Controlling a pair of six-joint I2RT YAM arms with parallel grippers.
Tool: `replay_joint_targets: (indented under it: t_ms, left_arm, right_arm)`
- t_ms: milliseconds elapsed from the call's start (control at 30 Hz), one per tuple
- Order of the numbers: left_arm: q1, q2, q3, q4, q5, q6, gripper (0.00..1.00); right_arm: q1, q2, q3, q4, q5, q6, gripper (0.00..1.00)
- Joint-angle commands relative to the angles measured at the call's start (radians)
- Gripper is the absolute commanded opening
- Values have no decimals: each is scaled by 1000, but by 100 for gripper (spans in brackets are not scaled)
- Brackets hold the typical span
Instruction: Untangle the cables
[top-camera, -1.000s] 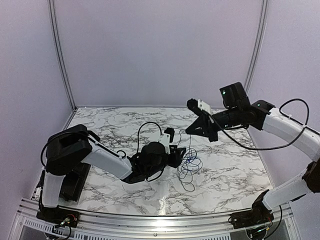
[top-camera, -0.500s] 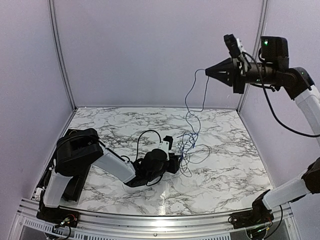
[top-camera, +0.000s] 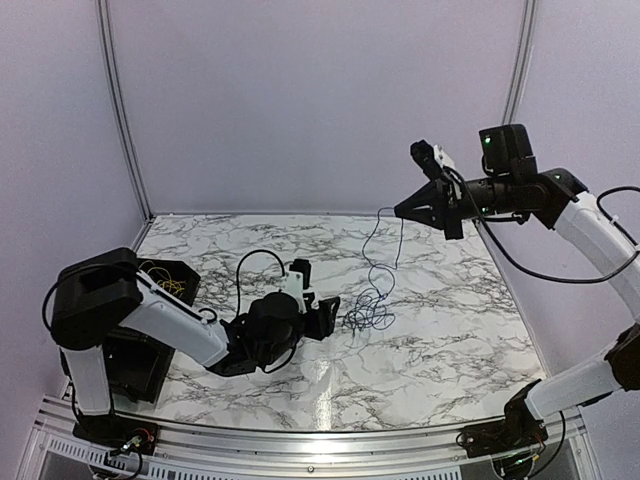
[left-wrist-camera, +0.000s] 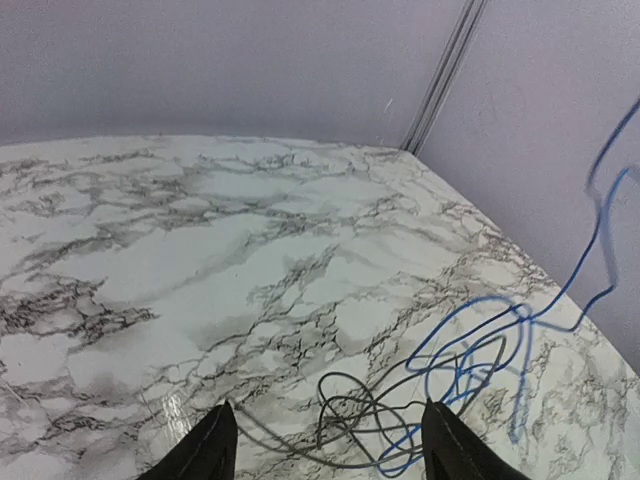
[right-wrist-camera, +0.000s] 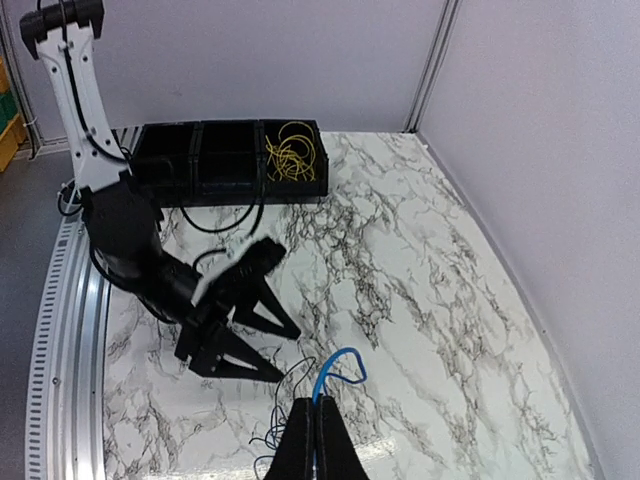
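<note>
1. Right gripper (top-camera: 399, 211) is raised well above the table (top-camera: 450, 340), over its middle, a little right of centre, fingers pointing toward the left edge
2. Its jaws are closed on the blue cable (top-camera: 368, 315); in the right wrist view the blue strand (right-wrist-camera: 335, 365) comes out in a small loop right at the pressed fingertips (right-wrist-camera: 315, 440)
3. The blue cable's long axis is steep: it hangs from that grip in slack bends, slanting down toward the left, and ends in a low heap of loops at the middle of the table
4. A black cable (left-wrist-camera: 345, 377) lies flat in the same heap, its loops crossing the blue ones (left-wrist-camera: 520, 312); which lies over which cannot be told
5. Left gripper (top-camera: 330, 318) sits low at the table's middle, pointing at the heap from its left side, jaws spread wide and gripping nothing (left-wrist-camera: 328, 410)
6. A yellow cable (right-wrist-camera: 290, 150) is bunched in the far compartment of the black bin (right-wrist-camera: 200, 125) at the left edge, well apart from the heap
</note>
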Motion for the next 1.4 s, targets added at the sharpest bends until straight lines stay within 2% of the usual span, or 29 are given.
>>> replay_joint_targets:
  t_ms: [0, 133, 233, 367, 533, 633, 733, 933, 1033, 1167, 1267, 1367]
  left_arm:
    - [-26, -140, -76, 116, -62, 85, 67]
    - [-64, -165, -81, 238, 19, 196, 70]
    - [-67, -132, -20, 287, 98, 204, 71]
    - [-65, -40, 109, 267, 69, 217, 68]
    - [-28, 112, 335, 121, 59, 149, 62]
    - [4, 203, 407, 93, 44, 40, 54]
    - [19, 272, 424, 125, 98, -96, 49]
    - [0, 373, 486, 113, 181, -152, 41]
    - [0, 391, 489, 102, 194, -178, 40]
    - [0, 382, 461, 100, 189, -186, 40]
    - [3, 362, 429, 104, 191, -203, 40]
    - [3, 319, 355, 144, 194, -204, 46]
  right_arm:
    - [-3, -25, -88, 97, 4, 38, 0]
    - [-3, -24, -148, 134, -11, 62, 0]
    - [-3, -14, -142, 127, -14, 61, 0]
    - [0, -17, -129, 117, -35, 69, 0]
    - [11, -24, -86, 70, -73, 65, 0]
    - [10, -11, 22, -22, -136, 29, 0]
    - [5, -6, 168, -83, -147, 16, 0]
    - [-6, 67, 600, -158, -177, 50, 0]
    - [-13, 88, 703, -142, -178, 74, 0]
    - [-18, 94, 680, -120, -158, 81, 0]
    - [-17, 66, 569, -69, -134, 81, 0]
    - [-18, 44, 440, -41, -93, 60, 0]
